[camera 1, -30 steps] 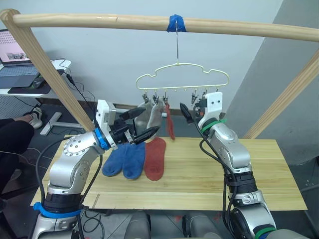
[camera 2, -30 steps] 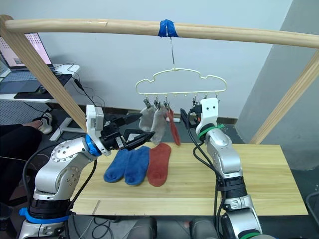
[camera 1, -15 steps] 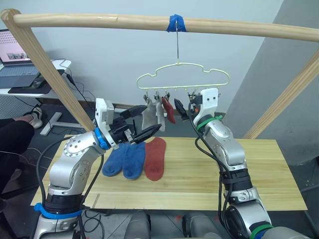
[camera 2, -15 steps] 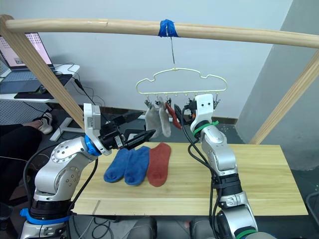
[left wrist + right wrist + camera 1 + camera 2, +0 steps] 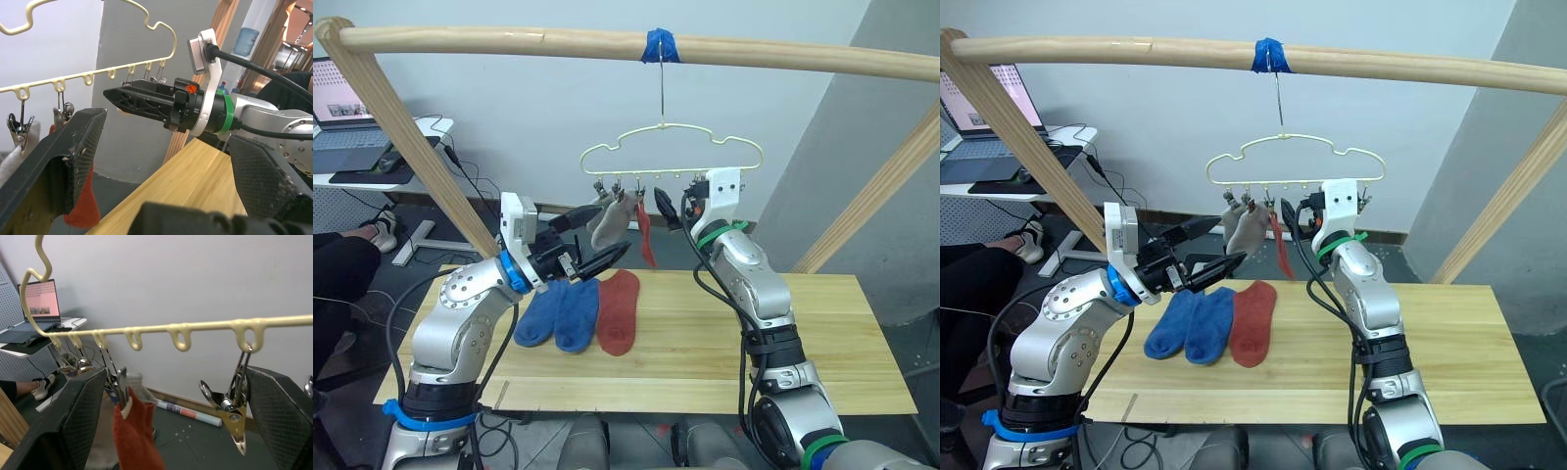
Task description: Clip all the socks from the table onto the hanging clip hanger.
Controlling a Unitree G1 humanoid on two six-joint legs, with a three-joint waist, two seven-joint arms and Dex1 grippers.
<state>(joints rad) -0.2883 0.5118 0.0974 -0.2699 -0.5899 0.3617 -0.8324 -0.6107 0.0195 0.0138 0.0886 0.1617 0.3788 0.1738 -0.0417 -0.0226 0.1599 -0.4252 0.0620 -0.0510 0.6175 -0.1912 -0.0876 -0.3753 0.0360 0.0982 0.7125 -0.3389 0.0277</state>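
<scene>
The pale yellow-green clip hanger [image 5: 674, 147] hangs by its hook from the pole. Two light grey socks [image 5: 606, 222] and one rust-red sock [image 5: 644, 235] are clipped at the left end of its bar. Two blue socks [image 5: 556, 313] and another rust-red sock [image 5: 619, 310] lie side by side on the table [image 5: 822, 333]. My left gripper [image 5: 605, 235] is open, its tips at the hanging grey socks. My right gripper [image 5: 674, 210] is open just right of the clipped red sock [image 5: 134, 431], below the bar, with an empty clip [image 5: 230, 416] between its fingers.
A wooden pole frame [image 5: 509, 41] spans the top, with slanted legs at both sides of the table. A desk with a laptop [image 5: 342, 108] stands at the far left. The right half of the tabletop is bare.
My right gripper has risen and moved left towards the hanger bar. The clipped red sock was bunched up half a second ago and now hangs straight. The grey socks have swung left.
</scene>
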